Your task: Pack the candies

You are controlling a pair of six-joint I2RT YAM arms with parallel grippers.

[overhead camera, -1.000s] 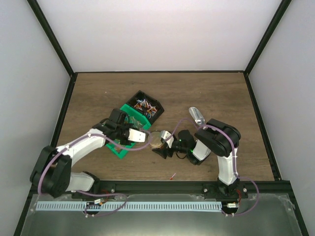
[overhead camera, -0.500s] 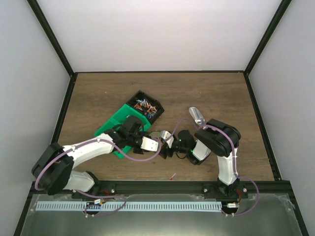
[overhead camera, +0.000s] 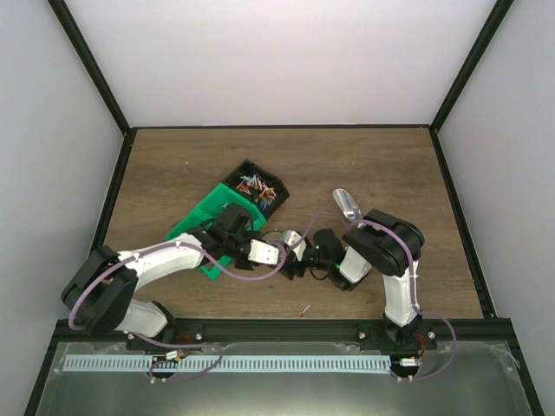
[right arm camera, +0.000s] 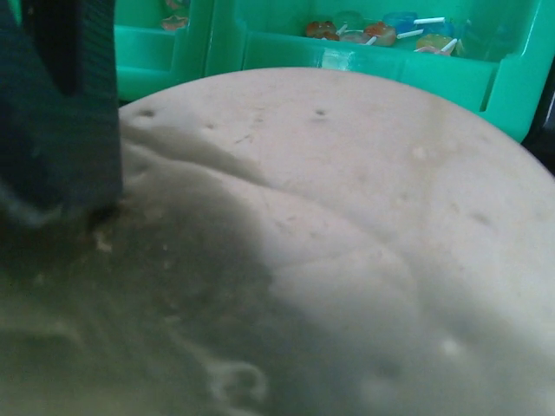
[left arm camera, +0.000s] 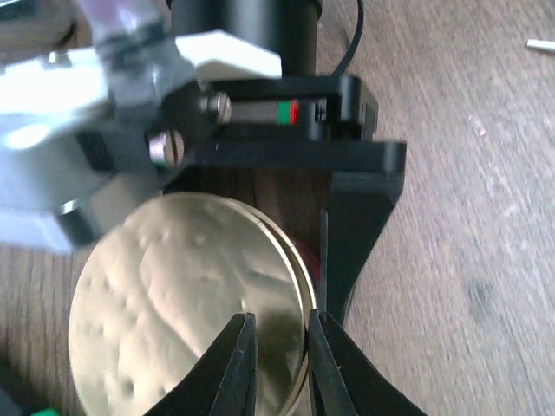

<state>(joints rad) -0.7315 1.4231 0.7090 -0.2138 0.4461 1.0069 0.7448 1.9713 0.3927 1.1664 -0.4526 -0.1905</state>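
Left wrist view: your left end effector (left arm camera: pixel 279 336) is nearly closed, pinching the gold lid's (left arm camera: pixel 173 312) rim. Your right end effector is wide open. Candies (overhead camera: pixel 254 184) fill the black bin (overhead camera: pixel 279 199).

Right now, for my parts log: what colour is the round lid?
The lid is gold; left wrist view shows it best.

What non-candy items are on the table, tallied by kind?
gold lid: 1
silver scoop: 1
green tray: 1
black box: 1
Total: 4
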